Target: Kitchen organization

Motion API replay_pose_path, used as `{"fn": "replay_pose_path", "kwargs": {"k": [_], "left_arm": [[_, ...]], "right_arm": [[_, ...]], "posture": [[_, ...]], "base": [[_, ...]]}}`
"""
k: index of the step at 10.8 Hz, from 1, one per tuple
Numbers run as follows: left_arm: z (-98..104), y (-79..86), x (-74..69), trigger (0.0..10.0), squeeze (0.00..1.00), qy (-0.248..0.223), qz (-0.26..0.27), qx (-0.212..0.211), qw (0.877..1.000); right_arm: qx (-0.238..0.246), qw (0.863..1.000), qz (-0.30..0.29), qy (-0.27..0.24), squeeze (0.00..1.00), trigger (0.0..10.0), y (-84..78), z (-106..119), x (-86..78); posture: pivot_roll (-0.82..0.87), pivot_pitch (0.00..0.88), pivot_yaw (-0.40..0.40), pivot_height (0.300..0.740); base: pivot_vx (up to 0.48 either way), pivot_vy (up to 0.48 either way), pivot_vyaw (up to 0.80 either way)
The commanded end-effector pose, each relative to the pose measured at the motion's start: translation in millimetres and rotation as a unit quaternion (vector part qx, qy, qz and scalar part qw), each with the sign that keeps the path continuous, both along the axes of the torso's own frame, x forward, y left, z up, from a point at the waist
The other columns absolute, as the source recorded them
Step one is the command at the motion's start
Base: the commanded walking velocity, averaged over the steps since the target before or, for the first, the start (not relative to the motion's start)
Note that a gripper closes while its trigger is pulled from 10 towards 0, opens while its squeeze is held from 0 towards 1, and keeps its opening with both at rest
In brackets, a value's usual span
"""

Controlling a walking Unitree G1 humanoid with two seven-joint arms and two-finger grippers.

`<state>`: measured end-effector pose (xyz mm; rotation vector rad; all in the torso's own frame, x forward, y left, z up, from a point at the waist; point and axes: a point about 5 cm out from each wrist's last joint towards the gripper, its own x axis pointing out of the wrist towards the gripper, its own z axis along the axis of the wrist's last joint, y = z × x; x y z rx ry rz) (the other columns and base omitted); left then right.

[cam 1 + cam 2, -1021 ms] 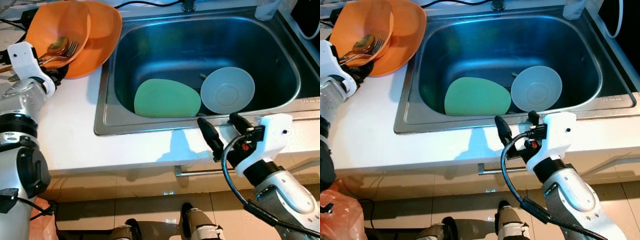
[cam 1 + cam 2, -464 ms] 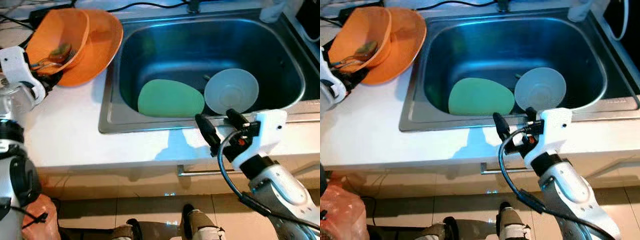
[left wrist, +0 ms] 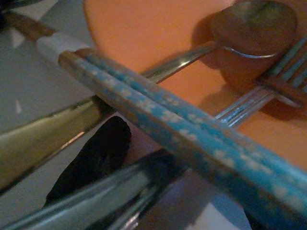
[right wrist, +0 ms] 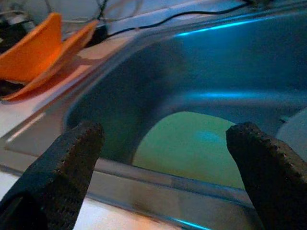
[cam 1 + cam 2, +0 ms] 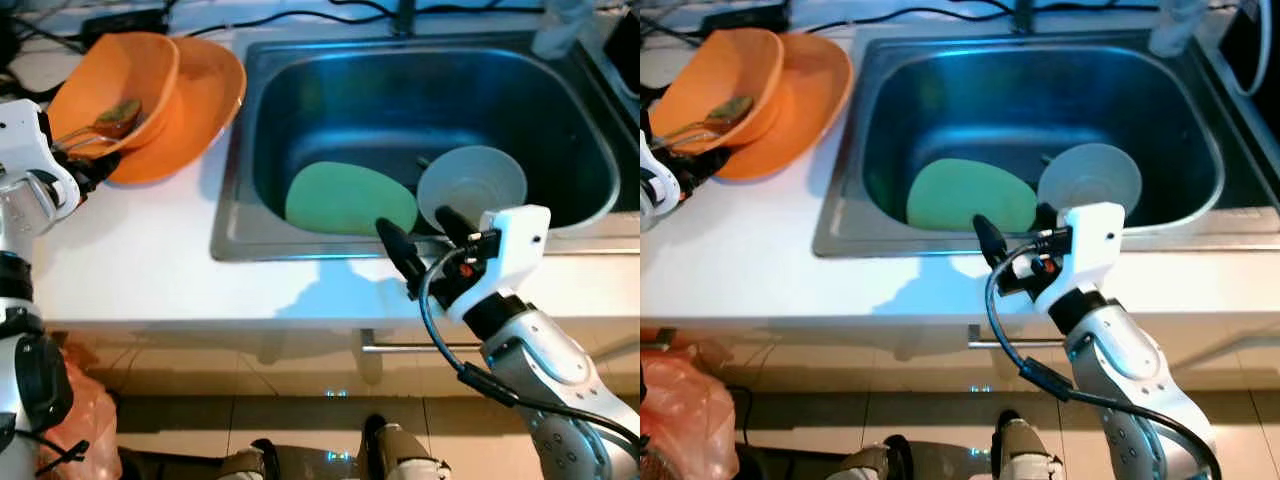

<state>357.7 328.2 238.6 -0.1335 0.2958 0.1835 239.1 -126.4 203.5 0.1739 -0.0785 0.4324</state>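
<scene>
Key relation: the green plate [image 5: 350, 198] lies in the sink [image 5: 232, 215] straight ahead of the right gripper [image 5: 428, 243], beyond and below the front rim; its long axis runs across the basin, roughly side to side.
Nearer arm: the right one, by judgement; it hovers over the sink's front rim, while the left arm is well apart at the far side of the table [image 5: 150, 260].
Right fingers: spread wide with nothing between them; in the right wrist view the two black fingers [image 4: 72, 158] frame the green plate, touching nothing.
White bowl: the white bowl [image 5: 472, 186] sits upright in the sink just beside the plate, on the robot's right.
Left gripper: the left gripper [image 5: 80, 175] is at the near edge of the orange bowls [image 5: 150, 95]; one black finger [image 3: 93, 155] lies among the cutlery, but whether it is clamped on anything cannot be told.
Cutlery: blue patterned chopsticks [image 3: 192, 139] cross over a spoon [image 3: 254, 21] and a fork [image 3: 273, 86] resting in the orange bowl.
Next move, as a guess: the right arm would need to reach forward and down over the rim to get at the plate's near edge.
</scene>
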Motion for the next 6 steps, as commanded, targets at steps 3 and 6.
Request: {"fn": "replay_pose_path", "kwargs": {"k": [3, 6], "left_arm": [[-10.5, 10.9, -15.6, 10.0, 0.0, 0.049, 0.009, 0.0, 0.999], [0.8, 8.8, -20.6, 10.0, 0.0, 0.042, 0.001, 0.009, 0.999]], "right_arm": [[0.002, 1.0, 0.014, -0.012, 0.0, 10.0, 4.8, -0.1, 7.8], [0.006, 1.0, 0.022, -0.02, 0.0, 10.0, 9.2, -0.8, 15.2]], "posture": [[-0.05, 0.175, 0.041, 0.74], [-0.02, 0.163, 0.041, 0.74]], "base": [[0.0, 0.0, 0.0], [0.0, 0.0, 0.0]]}}
